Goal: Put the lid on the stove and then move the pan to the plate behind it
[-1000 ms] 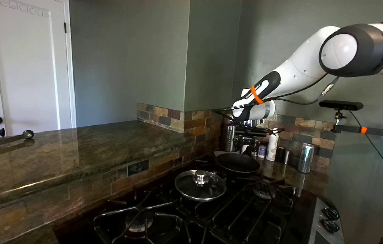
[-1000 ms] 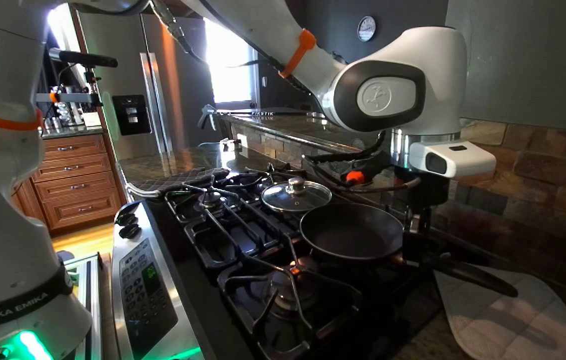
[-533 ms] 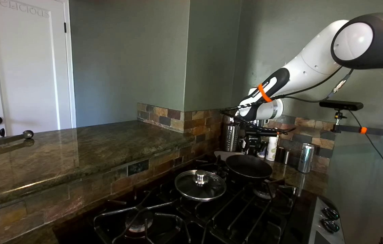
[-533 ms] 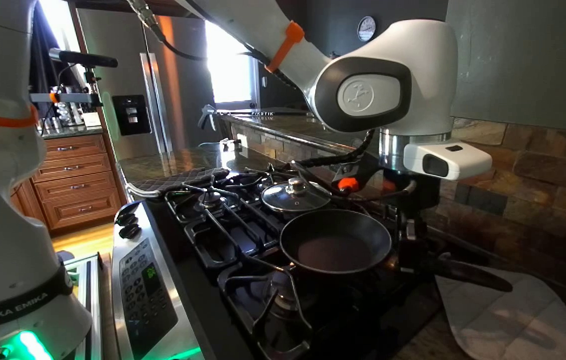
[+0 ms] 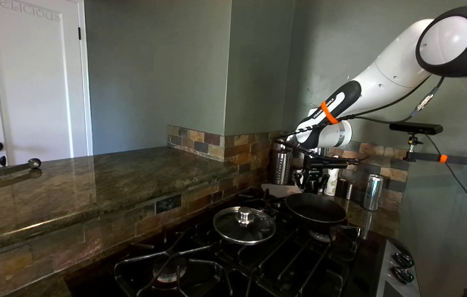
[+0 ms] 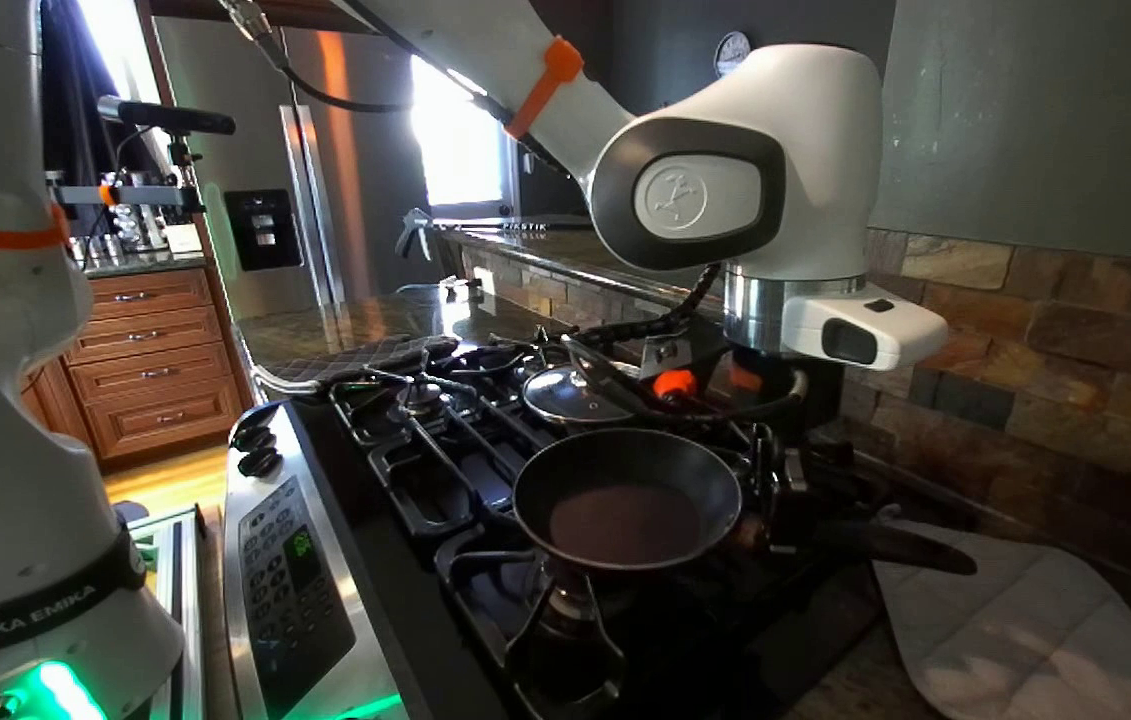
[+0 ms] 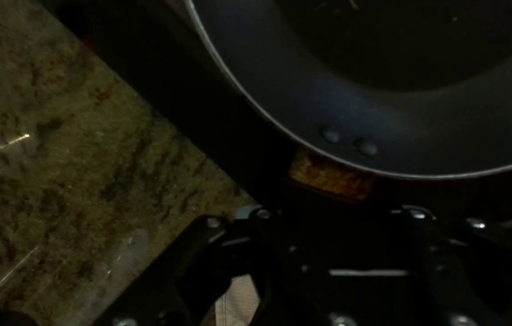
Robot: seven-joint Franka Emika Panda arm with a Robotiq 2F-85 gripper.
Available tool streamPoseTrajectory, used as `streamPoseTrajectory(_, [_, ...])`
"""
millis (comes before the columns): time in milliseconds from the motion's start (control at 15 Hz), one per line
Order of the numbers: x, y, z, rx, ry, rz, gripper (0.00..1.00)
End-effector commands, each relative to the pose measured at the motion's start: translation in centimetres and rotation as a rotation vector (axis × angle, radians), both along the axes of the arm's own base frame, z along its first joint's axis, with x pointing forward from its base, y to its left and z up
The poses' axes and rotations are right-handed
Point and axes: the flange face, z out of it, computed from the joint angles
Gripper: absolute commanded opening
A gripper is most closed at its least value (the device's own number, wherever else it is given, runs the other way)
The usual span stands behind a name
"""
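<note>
The lid (image 5: 245, 231), glass with a silvery rim and knob, rests on the grates of the black stove (image 5: 283, 268). It also shows in an exterior view (image 6: 560, 398), partly behind the arm's cable. The dark pan (image 6: 630, 505) is over the stove's end burner, beside the lid; whether it touches the grate is hard to tell. It shows in an exterior view (image 5: 316, 208) and in the wrist view (image 7: 396, 113). My gripper (image 6: 787, 500) is shut on the pan's handle (image 6: 910, 548), close to the pan's edge. In the wrist view the fingers (image 7: 335, 217) are very dark. No plate is recognisable.
A pale quilted mat (image 6: 1035, 620) lies on the counter under the handle's end. A steel canister (image 5: 373, 192), a white bottle (image 5: 331, 181) and a perforated steel holder (image 5: 281, 168) stand near the tiled wall. A raised granite ledge (image 5: 105, 177) runs along the stove.
My gripper and the pan in it have moved together across the stove, away from the tiled wall and toward the control-panel side, over the end burner. The lid has stayed in place.
</note>
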Motion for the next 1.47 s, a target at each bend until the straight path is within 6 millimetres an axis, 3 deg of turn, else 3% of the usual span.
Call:
streamPoseTrajectory(0, [-1.7, 1.0, 0.6, 0.006, -0.03, 0.05, 0.23])
streamPoseTrajectory(800, [-3.7, 1.9, 0.7, 0.005, -0.045, 0.11, 0.23])
streamPoseTrajectory(867, [-3.8, 1.9, 0.6, 0.008, -0.042, 0.113, 0.39])
streamPoseTrajectory(933, [-3.7, 2.0, 0.6, 0.008, -0.039, 0.113, 0.39])
streamPoseTrajectory(1067, [-3.8, 2.0, 0.5, 0.008, -0.037, 0.117, 0.57])
streamPoseTrajectory(1400, [-3.9, 1.9, 1.0, 0.004, -0.045, 0.123, 0.78])
